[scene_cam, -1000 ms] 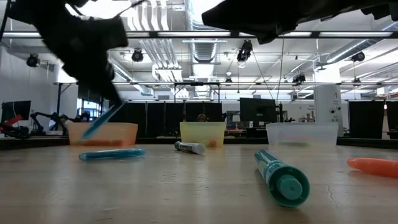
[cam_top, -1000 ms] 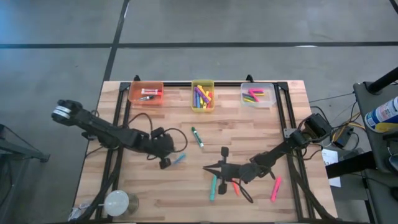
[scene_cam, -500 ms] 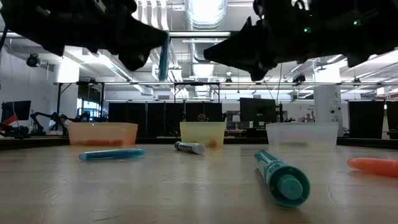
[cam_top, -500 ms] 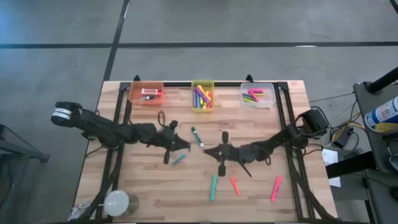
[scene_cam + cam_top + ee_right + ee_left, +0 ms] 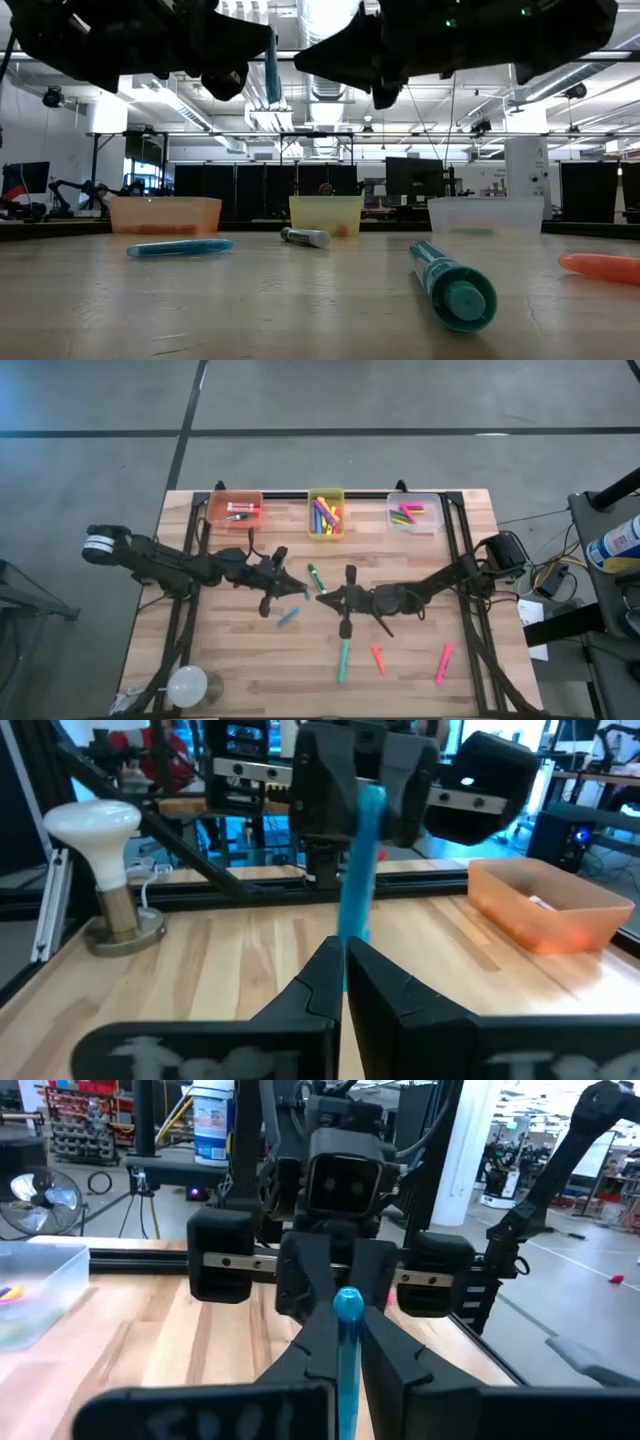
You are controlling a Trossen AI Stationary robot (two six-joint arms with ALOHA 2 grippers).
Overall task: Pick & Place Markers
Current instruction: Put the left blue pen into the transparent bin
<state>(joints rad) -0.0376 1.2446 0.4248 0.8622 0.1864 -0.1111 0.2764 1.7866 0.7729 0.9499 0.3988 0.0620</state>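
Two grippers meet nose to nose above mid-table, the likely setup for a hand-over. The left gripper (image 5: 292,591) is clamped on a blue marker (image 5: 347,1342), held upright between its fingers. The right gripper (image 5: 325,597) faces it with its fingers together and empty, its tips level with the marker's lower half; they would need to part before taking it.

The wrist views show the grip itself, which the high view hides under the arms. The high view alone shows the layout: a second blue marker (image 5: 289,616), a green marker (image 5: 316,579), a teal marker (image 5: 343,660), an orange marker (image 5: 378,659) and a pink marker (image 5: 443,662) lie loose on the table (image 5: 430,565). The orange bin (image 5: 216,517), yellow bin (image 5: 311,495) and clear bin (image 5: 395,512) along the far edge already hold markers.
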